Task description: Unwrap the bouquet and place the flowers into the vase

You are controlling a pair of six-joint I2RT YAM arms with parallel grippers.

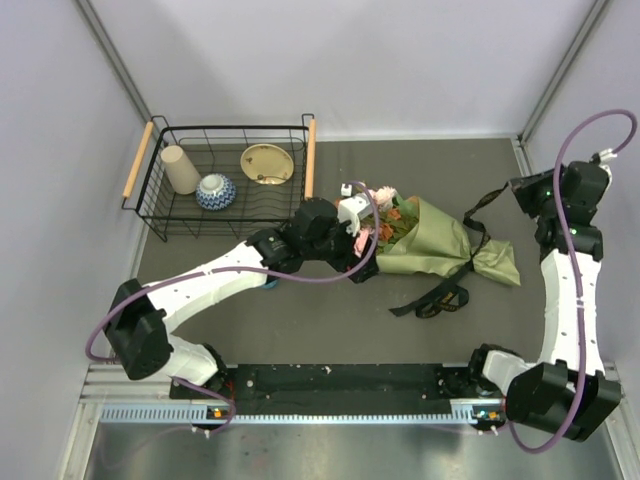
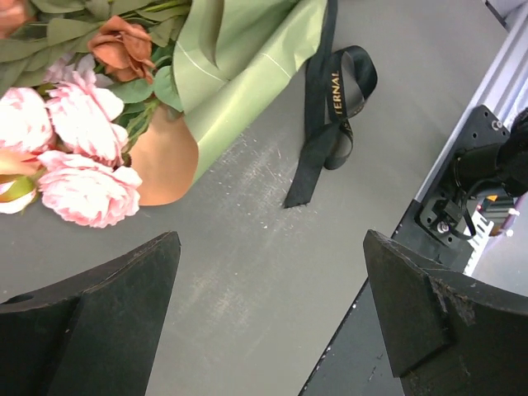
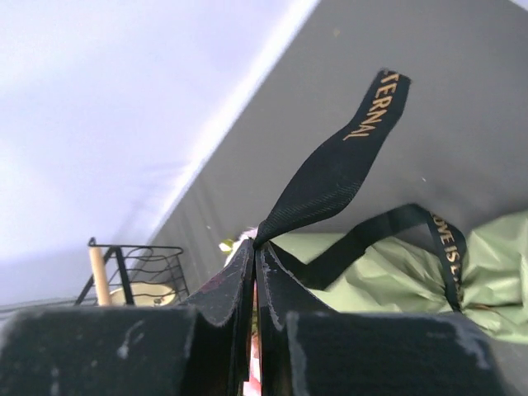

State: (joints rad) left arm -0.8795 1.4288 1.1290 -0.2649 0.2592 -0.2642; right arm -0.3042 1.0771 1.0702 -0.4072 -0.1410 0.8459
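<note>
Teal vase (image 1: 268,284) shows only a sliver beneath the left arm (image 1: 215,275).

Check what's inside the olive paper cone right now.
Pink peonies, a rust-orange rose and green leaves spill from the mouth of the olive paper cone, against its orange-tan lining. The stems are covered by the paper.

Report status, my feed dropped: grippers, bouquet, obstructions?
Right gripper shut on ribbon. Left gripper open, near flowers. Bouquet wrapped, lying flat. Nothing in the way.
</note>
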